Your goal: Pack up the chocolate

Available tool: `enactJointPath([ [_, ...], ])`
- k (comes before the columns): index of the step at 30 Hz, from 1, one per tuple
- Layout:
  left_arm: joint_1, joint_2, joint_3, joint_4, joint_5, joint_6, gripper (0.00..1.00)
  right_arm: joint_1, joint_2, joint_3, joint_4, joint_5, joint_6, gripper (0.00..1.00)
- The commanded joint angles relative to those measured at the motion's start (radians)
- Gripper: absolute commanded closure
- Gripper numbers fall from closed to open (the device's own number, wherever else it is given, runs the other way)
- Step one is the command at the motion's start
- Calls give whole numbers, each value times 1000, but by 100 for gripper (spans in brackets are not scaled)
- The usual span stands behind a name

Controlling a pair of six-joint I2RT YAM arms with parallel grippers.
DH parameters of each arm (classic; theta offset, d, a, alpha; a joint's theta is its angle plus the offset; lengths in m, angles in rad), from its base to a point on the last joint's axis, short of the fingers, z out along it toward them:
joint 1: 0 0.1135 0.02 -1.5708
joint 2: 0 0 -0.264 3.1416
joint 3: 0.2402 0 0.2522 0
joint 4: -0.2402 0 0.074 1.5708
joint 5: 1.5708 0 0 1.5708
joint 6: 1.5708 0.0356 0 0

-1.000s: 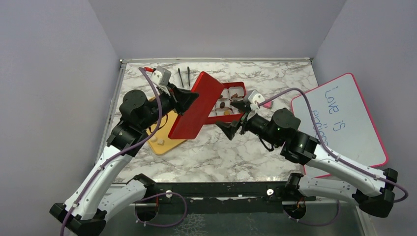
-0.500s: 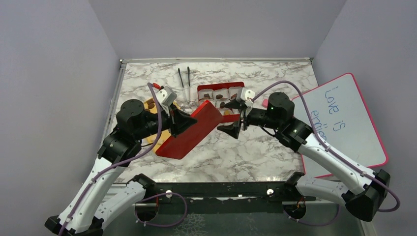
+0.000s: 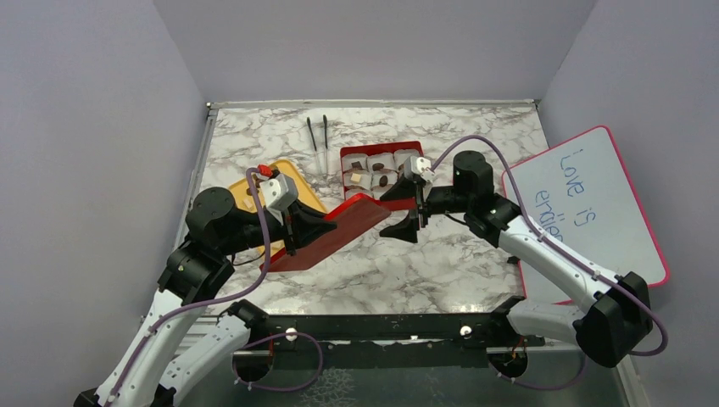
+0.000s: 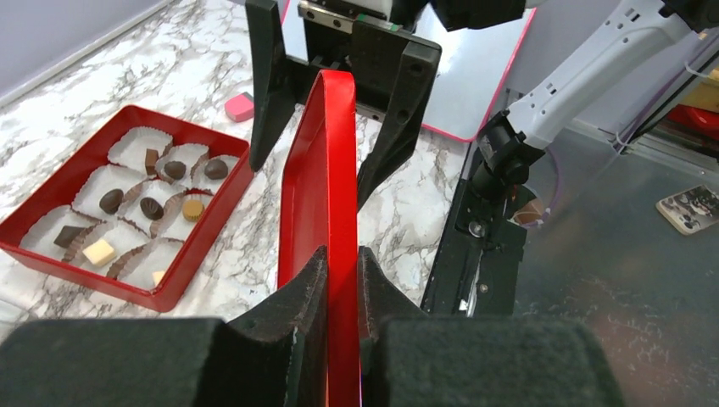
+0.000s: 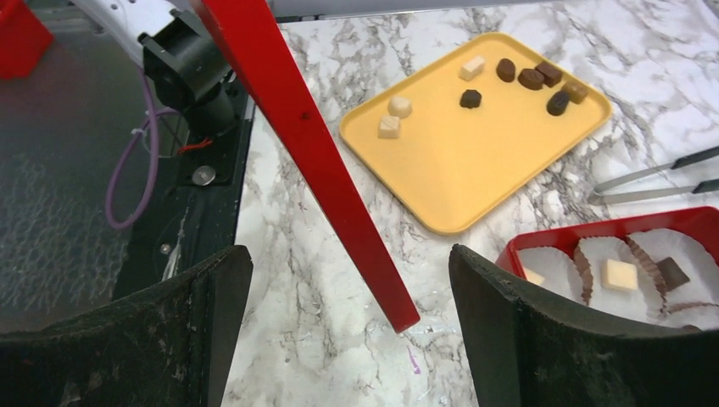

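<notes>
At the back of the worktop, red box [image 4: 216, 222]: open, lined with white paper cups, all of which hold a piece.
Packed chocolate [image 4: 153, 208]: dark rounds, a tan one and a few cream cubes sit in the cups, one to a cup as far as can be seen.
Loose chocolate [image 5: 532, 79]: a handful of dark and pale pieces lies on the yellow tray [image 5: 475, 161], bunched toward its far corner in the right wrist view. None of it touches either tool.
Lid [image 4: 326, 186]: red and flat, held off the box and tilted, its far end pointing at the right arm.
Left tool [image 4: 337, 263]: pressed together on the near edge of the lid, one finger on each face.
Right tool [image 5: 348, 288]: spread wide and holding nothing. The lid's far tip hangs between its two fingers without touching either.
Progress: I judge it well along but not finished. The box is filled, yet the lid is not on.
What is left: probably seating the lid.
Chocolate relative to the tools: the packed pieces lie just behind the right tool in the top view. The tray lies beside the left arm, across the lid from the right tool and well apart from it.
Also there: tweezers [image 3: 318, 140] near the box, a pink block [image 4: 240, 107] and a whiteboard [image 3: 593, 212].
</notes>
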Motion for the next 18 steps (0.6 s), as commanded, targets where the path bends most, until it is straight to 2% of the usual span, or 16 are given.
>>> enactJointPath([
  [1,-1,-23,20,67,58,42,100,-13,11,9,50,-132,-30,11],
  [8,-1,-24,20,93,86,37,100,-15,39,4,47,-174,-52,27],
  [12,-1,-34,14,118,114,35,100,-15,69,10,38,-192,-61,32],
  [15,-1,-44,8,138,112,33,100,-15,77,16,37,-202,-62,41],
  [18,-1,-52,5,139,101,44,100,-15,67,15,37,-195,-62,54],
])
